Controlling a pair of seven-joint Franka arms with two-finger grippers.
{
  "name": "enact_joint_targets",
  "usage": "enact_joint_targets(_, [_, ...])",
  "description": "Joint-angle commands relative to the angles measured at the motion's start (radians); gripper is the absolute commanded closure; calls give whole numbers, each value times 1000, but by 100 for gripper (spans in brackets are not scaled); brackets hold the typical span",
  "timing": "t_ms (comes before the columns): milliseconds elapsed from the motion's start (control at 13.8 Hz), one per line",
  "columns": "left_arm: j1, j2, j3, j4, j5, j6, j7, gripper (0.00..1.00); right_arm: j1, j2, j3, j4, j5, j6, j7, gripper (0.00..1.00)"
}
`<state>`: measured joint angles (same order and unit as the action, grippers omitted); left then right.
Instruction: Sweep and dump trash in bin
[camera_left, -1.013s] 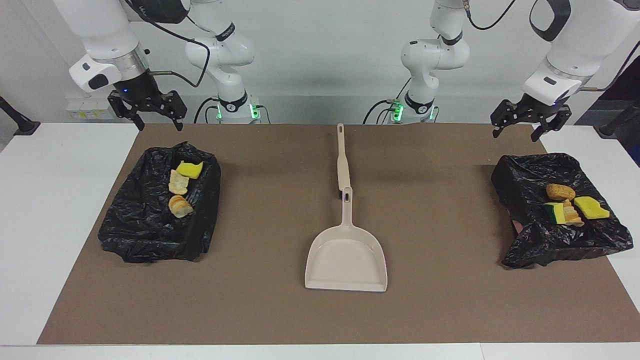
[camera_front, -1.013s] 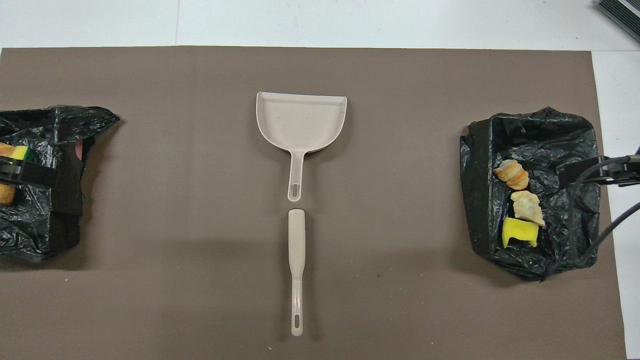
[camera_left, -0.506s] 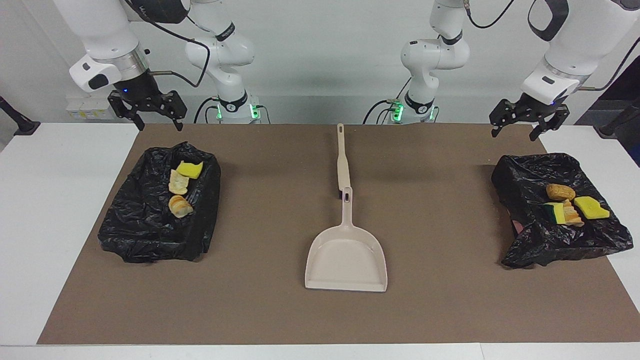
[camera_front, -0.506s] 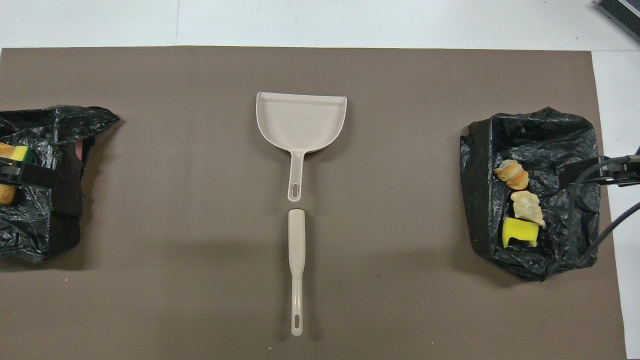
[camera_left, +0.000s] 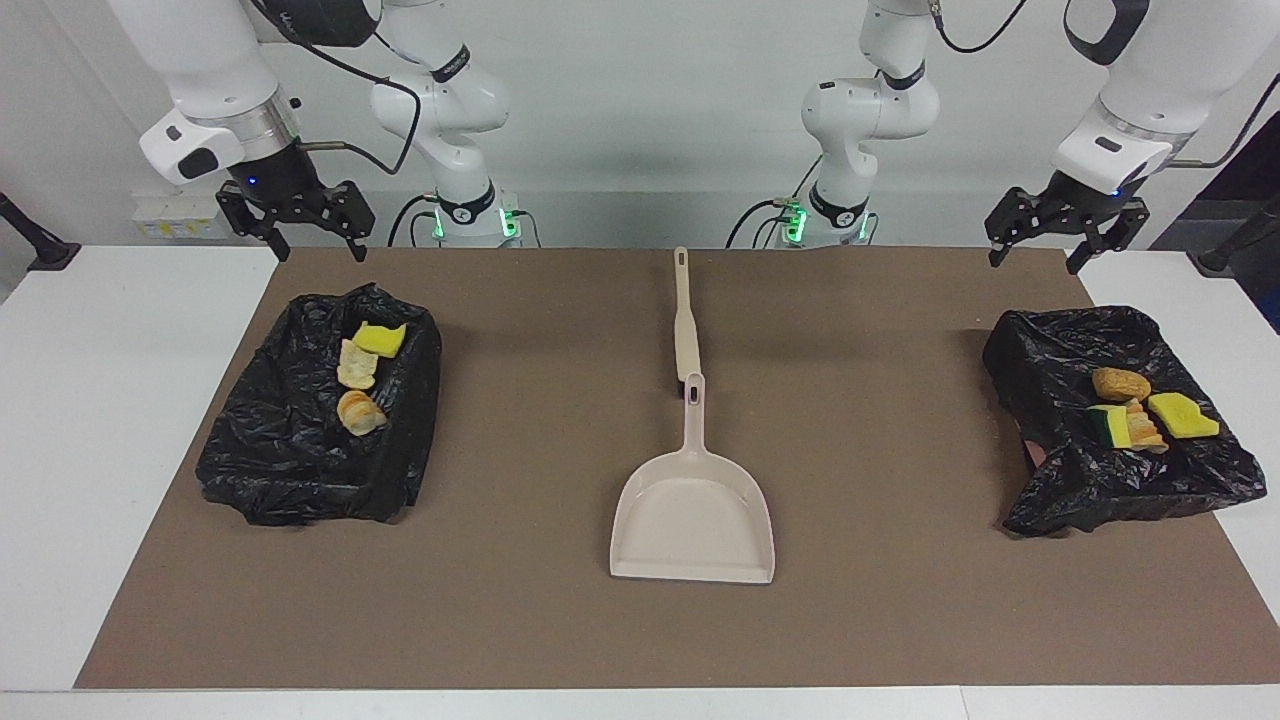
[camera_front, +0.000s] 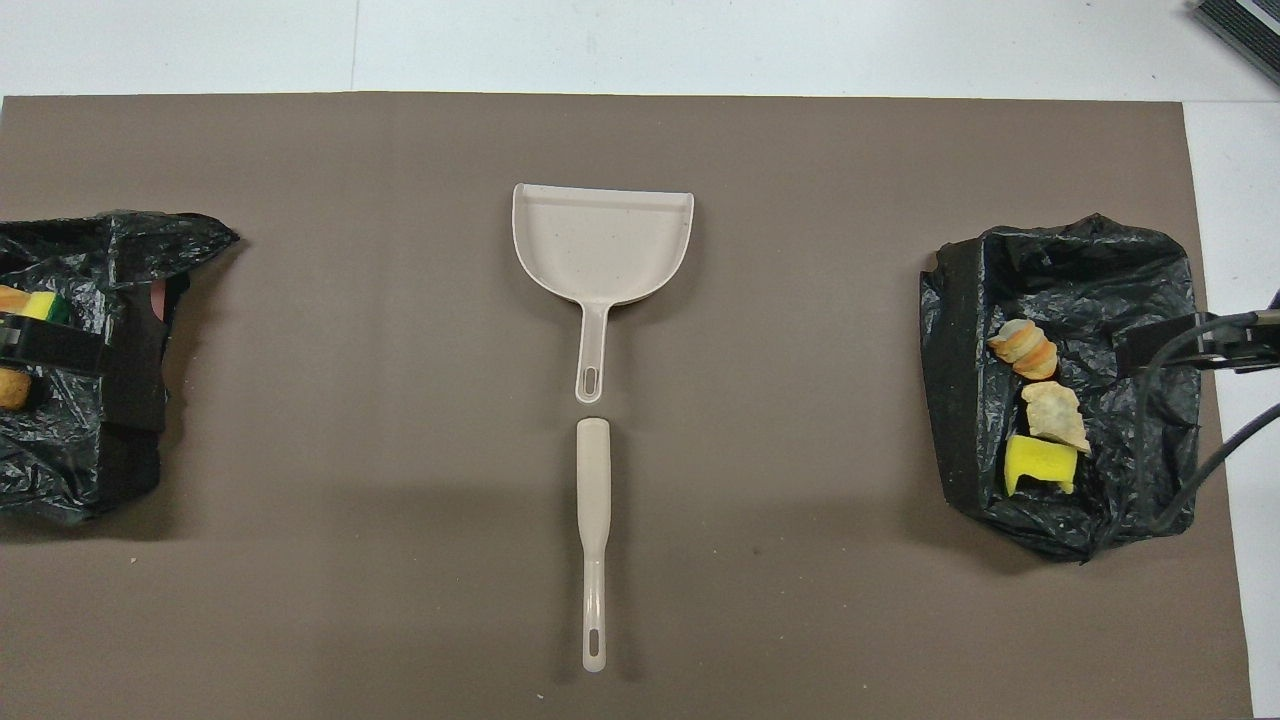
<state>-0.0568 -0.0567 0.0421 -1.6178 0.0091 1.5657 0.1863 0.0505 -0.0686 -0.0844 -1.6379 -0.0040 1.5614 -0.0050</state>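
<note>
- We take the dustpan (camera_left: 692, 520) as our landmark: it lies flat in the middle of the brown mat (camera_left: 500, 600) on the white worktop (camera_left: 100, 450), with its handle pointing toward the robots.
- A beige brush handle (camera_left: 685, 320) lies in line with the dustpan's handle, nearer to the robots, the two tips almost meeting (whether they touch we cannot tell).
- Toward the right arm's end from the dustpan sits a bin lined with black plastic (camera_left: 290, 460); three pieces of the trash (camera_left: 360, 385) lie on the liner, a yellow sponge chunk and two bread-like lumps.
- Toward the left arm's end from the dustpan sits a second black-lined bin (camera_left: 1090, 480), holding four more pieces (camera_left: 1135, 408): a brown bun-like lump, a green-backed sponge, a tan piece and a yellow chunk.
- The right gripper (camera_left: 295, 232) hangs in the air above the mat's edge by its bin, fingers spread and holding nothing.
- The left gripper (camera_left: 1063, 240) hangs likewise near the second bin, fingers apart and empty.
</note>
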Motion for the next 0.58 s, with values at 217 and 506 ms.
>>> enact_joint_targets(217, [-2,12,2,22,-9,-19,-4,0,-6,-11,3,-7,13,-6,-29,0])
enact_joint_targets(506, [0,11,2,18,-9,-19,-4,0,-6,-11,3,-7,15,-4,-29,0])
